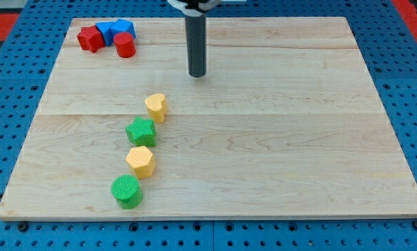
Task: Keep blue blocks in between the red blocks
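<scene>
At the board's top left corner a red star block (90, 38) sits at the left, a red cylinder (125, 45) at the right, and blue blocks (113, 29) lie between and just behind them, all touching. My tip (197, 73) stands on the board in the upper middle, well to the right of this cluster and apart from every block.
A line of blocks runs down the board's lower left: a yellow heart (155, 107), a green star (140, 131), a yellow hexagon (140, 161) and a green cylinder (127, 191). The wooden board (299, 139) lies on a blue pegboard.
</scene>
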